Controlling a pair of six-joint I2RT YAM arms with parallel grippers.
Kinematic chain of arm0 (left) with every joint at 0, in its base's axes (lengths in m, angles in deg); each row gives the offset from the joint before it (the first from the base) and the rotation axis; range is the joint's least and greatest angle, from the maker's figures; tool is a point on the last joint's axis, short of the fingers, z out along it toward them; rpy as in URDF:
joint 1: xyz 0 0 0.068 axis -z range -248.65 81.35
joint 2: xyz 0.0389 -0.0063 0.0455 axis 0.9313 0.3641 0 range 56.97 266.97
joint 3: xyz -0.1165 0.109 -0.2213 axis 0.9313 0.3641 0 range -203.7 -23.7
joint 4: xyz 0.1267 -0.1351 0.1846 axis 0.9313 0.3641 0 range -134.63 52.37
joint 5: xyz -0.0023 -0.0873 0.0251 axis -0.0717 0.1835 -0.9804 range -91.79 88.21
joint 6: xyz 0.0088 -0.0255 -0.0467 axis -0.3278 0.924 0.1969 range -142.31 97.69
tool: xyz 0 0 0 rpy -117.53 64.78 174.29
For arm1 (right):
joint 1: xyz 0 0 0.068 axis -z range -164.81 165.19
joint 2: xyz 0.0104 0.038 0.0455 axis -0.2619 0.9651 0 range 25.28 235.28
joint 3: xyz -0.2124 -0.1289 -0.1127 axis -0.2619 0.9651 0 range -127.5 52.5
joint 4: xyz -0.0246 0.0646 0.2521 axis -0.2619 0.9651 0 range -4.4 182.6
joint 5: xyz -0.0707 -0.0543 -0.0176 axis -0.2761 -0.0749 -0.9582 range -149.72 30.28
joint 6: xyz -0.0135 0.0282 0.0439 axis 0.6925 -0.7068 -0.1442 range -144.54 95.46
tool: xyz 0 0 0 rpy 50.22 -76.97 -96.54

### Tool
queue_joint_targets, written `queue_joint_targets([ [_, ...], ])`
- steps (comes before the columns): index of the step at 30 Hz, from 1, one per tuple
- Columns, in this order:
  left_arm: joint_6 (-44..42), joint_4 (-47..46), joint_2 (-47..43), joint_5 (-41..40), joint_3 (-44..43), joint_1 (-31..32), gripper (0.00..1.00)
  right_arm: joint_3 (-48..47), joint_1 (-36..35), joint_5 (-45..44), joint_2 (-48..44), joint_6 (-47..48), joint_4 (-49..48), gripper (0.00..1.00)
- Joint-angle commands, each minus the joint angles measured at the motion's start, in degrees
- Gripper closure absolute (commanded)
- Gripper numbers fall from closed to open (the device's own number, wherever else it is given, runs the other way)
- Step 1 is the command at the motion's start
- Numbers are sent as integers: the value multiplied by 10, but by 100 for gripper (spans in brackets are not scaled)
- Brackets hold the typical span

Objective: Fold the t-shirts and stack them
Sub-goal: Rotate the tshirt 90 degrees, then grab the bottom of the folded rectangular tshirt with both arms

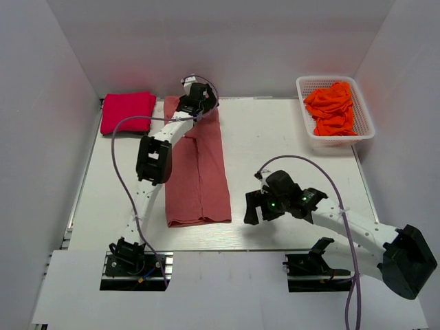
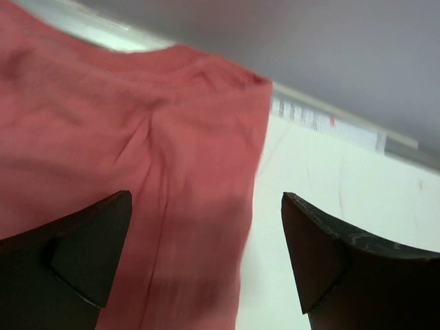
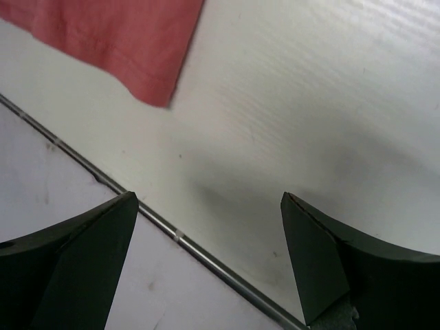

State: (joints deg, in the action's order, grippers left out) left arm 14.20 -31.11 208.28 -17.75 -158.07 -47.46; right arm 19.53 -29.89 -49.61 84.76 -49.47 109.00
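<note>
On the white table (image 1: 289, 172), the dusty salmon t-shirt (image 1: 203, 179) lies folded into a long strip left of centre, running from far edge to near edge. The crimson t-shirt (image 1: 127, 111) sits folded in the far-left corner. The basket (image 1: 342, 137) of orange t-shirts (image 1: 333, 108) occupies the far-right corner. The left gripper (image 2: 206, 254) hovers spread wide over the salmon strip's far end, and the right gripper (image 3: 206, 254) gapes empty beside its near-right corner.

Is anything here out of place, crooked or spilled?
Nothing stands out. The salmon-pink shirt lies flat in a long fold, the crimson shirt sits folded at the far left, and the orange shirts are in their basket.
</note>
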Motion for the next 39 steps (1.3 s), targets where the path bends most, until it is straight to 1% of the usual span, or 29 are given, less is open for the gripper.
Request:
queue_joint_targets([
  [1,-60,31,-206,21,78,6,1,-54,-3,-37,30,8,-53,10],
  [2,-66,36,-247,27,117,6,1,-63,-3,-27,51,11,-73,10],
  [3,-66,36,-334,27,203,6,1,-68,-1,-19,72,12,-83,10],
  [4,-61,45,-381,27,249,6,1,-75,-4,1,83,15,-107,10],
  [5,-61,45,-426,5,297,6,1,-78,-4,30,91,16,-132,10],
  [6,-15,55,-470,-24,400,11,1,-84,-4,44,128,22,-138,10],
  [7,7,61,-559,-47,453,11,1,-88,-4,62,156,20,-142,10],
  [8,22,61,-601,-57,506,11,1,-111,-8,69,171,22,-141,10],
  [9,56,72,-640,-52,606,4,1,-120,-9,85,197,22,-138,10],
  [10,79,88,-677,-46,651,3,1,-125,-11,89,214,18,-142,10],
  [11,97,125,-742,-54,728,3,1,-121,-14,97,220,19,-151,10],
  [13,127,153,-797,-45,795,10,1,-116,-16,126,235,16,-159,10],
  [14,127,180,-845,-27,847,10,1,-112,-18,131,236,17,-164,10],
  [16,160,211,-885,15,893,16,1,-101,-18,143,243,14,-170,10],
  [17,167,220,-903,34,940,16,1,-94,-17,146,244,11,-173,10],
  [19,204,244,-949,79,980,16,1,-90,-17,149,259,0,-179,10],
  [21,221,244,-978,129,1038,16,1,-90,-18,151,269,-13,-186,10],
  [22,227,233,-1005,142,1080,16,1,-90,-18,152,280,-15,-187,10],
  [24,245,203,-1028,164,1120,16,1,-88,-16,150,287,-19,-187,10],
  [26,265,184,-1051,169,1162,16,3,-90,-14,149,300,-22,-184,11],
  [27,265,175,-1056,175,1171,16,6,-92,-14,146,304,-25,-180,14],
  [28,271,156,-1056,180,1186,16,13,-94,-15,147,311,-29,-179,16],
  [30,271,142,-1061,189,1192,16,21,-100,-15,147,319,-30,-173,19],
  [31,271,142,-1061,196,1199,16,29,-102,-14,144,325,-30,-170,19],
  [33,271,147,-1055,196,1199,16,40,-106,-14,142,331,-35,-161,23],
  [34,271,163,-1048,196,1199,16,52,-107,-15,141,333,-36,-159,26],
  [36,266,186,-1043,190,1199,16,63,-108,-16,143,337,-38,-157,34],
  [38,260,212,-1043,184,1192,16,74,-105,-17,146,340,-43,-158,38],
  [39,260,212,-1050,184,1192,16,77,-104,-15,146,341,-44,-156,48],
])
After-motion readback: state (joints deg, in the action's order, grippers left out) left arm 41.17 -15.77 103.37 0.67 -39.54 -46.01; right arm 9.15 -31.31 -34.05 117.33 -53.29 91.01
